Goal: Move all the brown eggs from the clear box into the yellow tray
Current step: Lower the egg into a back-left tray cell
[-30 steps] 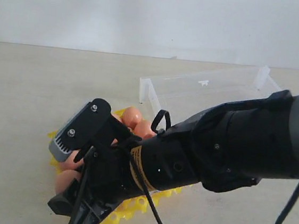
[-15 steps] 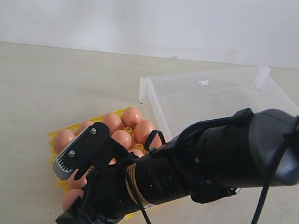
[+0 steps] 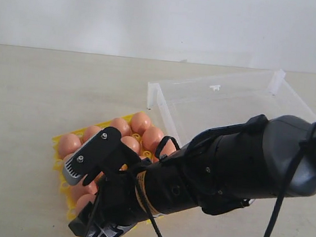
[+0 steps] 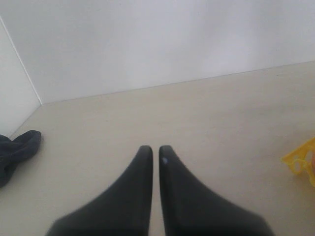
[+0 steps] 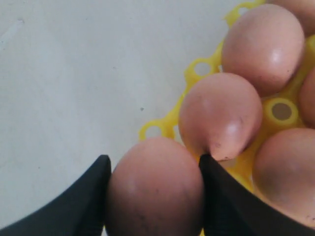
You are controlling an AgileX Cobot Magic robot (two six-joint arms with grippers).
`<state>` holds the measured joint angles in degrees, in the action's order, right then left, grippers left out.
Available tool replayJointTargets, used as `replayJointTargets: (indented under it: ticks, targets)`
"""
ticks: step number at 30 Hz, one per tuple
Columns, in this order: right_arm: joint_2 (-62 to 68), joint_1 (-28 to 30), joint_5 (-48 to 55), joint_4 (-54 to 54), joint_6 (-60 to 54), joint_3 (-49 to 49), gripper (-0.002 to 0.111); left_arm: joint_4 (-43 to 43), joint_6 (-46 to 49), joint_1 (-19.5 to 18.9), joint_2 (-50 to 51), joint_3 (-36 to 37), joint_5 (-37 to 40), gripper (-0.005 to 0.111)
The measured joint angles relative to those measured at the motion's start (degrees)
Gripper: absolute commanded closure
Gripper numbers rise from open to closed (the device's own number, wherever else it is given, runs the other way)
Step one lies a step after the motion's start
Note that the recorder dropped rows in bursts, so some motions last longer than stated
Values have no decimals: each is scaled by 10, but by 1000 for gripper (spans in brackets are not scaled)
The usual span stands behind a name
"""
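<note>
Tabletop [image 3: 31,88] of pale beige carries the whole job; the right arm [image 3: 243,167], black and bulky, reaches across the middle and down over the near side of the tray; behind it lies the clear box [image 3: 228,97], with no egg showing in the part the arm leaves in view; the yellow tray [image 5: 172,117] sits just beside the box's near corner, its visible cups mostly filled with brown eggs [image 3: 140,122]; the left gripper [image 4: 155,148] hangs well apart over bare table, jaws all but touching and nothing between them; the right gripper [image 5: 153,160] stands part open, its two dark fingers [image 5: 88,196] pressed to opposite flanks of one brown egg [image 5: 155,189] at the tray's outer edge; whether it is seated in a cup cannot be told; smooth, light and thin-shelled, such an egg would likely slip from a loose grip and crack under a hard one; the widest part of the oval, taken gently on both sides, looks the safest hold.
</note>
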<state>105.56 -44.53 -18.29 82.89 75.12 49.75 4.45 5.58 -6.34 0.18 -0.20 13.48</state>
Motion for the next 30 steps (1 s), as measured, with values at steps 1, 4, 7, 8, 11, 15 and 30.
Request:
replayJointTargets:
  ticks: [1, 4, 7, 8, 11, 15, 30]
  targets:
    - [0, 0, 0, 0, 0, 0, 68, 0, 0, 0, 0, 0, 0, 103]
    - [0, 0, 1, -12, 1, 0, 68, 0, 0, 0, 0, 0, 0, 103]
    - [0, 0, 1, -23, 1, 0, 68, 0, 0, 0, 0, 0, 0, 103]
    - [0, 0, 1, -25, 1, 0, 68, 0, 0, 0, 0, 0, 0, 103]
    - [0, 0, 0, -26, 1, 0, 51, 0, 0, 0, 0, 0, 0, 103]
    - [0, 0, -11, -28, 1, 0, 42, 0, 0, 0, 0, 0, 0, 103]
    - [-23, 0, 17, -28, 1, 5, 42, 0, 0, 0, 0, 0, 0, 103]
